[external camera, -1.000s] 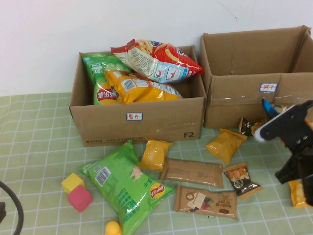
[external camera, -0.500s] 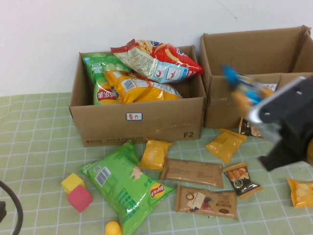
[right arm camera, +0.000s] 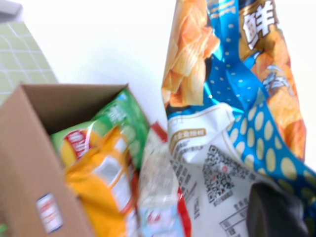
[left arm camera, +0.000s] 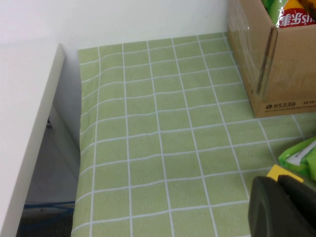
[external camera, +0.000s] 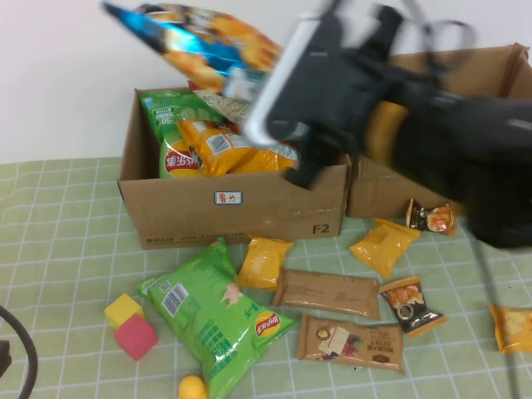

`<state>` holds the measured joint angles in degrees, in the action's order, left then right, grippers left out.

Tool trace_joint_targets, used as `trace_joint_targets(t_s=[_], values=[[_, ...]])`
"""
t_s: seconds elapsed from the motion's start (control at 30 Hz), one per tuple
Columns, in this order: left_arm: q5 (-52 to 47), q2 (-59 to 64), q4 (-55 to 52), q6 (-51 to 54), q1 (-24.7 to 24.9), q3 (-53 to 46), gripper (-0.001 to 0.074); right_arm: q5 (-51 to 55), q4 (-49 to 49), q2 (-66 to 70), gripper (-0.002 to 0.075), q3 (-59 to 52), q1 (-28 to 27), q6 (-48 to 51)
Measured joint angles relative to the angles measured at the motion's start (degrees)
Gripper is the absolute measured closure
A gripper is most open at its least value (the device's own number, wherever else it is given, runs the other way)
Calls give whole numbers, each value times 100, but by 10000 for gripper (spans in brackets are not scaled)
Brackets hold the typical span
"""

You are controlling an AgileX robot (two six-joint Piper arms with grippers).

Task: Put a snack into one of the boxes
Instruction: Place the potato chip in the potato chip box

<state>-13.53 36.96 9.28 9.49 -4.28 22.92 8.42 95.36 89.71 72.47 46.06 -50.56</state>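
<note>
Right tool (external camera: pixel 249 87), clamped on a blue chip bag (external camera: pixel 195 37), hangs above the full left box (external camera: pixel 237 204) and should lower before releasing; left tool (left arm camera: pixel 281 210), grip state unclear, sits low over the worktop (left arm camera: pixel 163 148).

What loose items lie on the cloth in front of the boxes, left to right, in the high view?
Yellow cube → pink cube → green Lay's bag → long brown pack → small dark packet → orange packet at the right edge.
</note>
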Motion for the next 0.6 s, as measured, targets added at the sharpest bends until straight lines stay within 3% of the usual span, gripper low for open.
trace_joint_targets(t_s=[0.23, 0.4, 0.6], values=[[0, 0, 24, 0, 0, 0, 737, -64, 252, 2026, 701, 1760, -12, 787], [0, 0, 33, 0, 0, 0, 737, -118, 292, 3298, 701, 2704, -210, 833], [-11, 0, 127, 0, 0, 0, 737, -244, 324, 3723, 686, 2908, -650, -939]])
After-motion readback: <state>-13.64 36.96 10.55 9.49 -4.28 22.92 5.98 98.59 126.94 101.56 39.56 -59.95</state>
